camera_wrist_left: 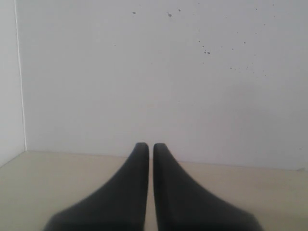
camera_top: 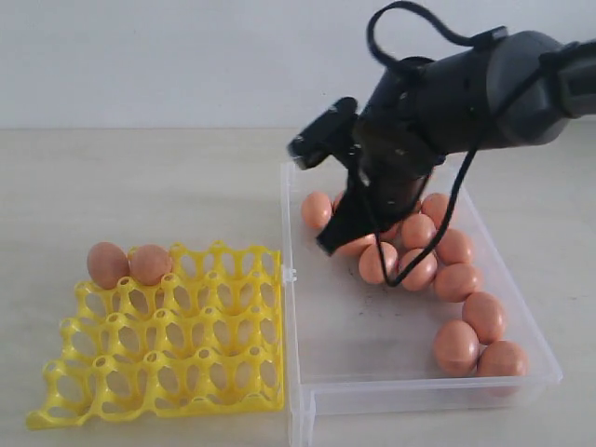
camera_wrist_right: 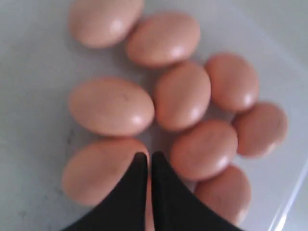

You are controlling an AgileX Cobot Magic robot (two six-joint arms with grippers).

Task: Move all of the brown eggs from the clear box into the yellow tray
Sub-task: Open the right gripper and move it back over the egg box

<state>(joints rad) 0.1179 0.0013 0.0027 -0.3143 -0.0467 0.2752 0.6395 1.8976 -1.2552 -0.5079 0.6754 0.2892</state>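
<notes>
We see the right gripper (camera_wrist_right: 146, 156) clenched, empty, above brown eggs (camera_wrist_right: 110, 107) inside the clear box (camera_top: 354, 326). Left gripper (camera_wrist_left: 150, 146) clenched too, holding nothing.

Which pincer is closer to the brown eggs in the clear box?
The right. The right pincer hangs just over the brown eggs inside the clear box, jaws shut. The left pincer faces a bare wall, with no eggs in its view.
</notes>
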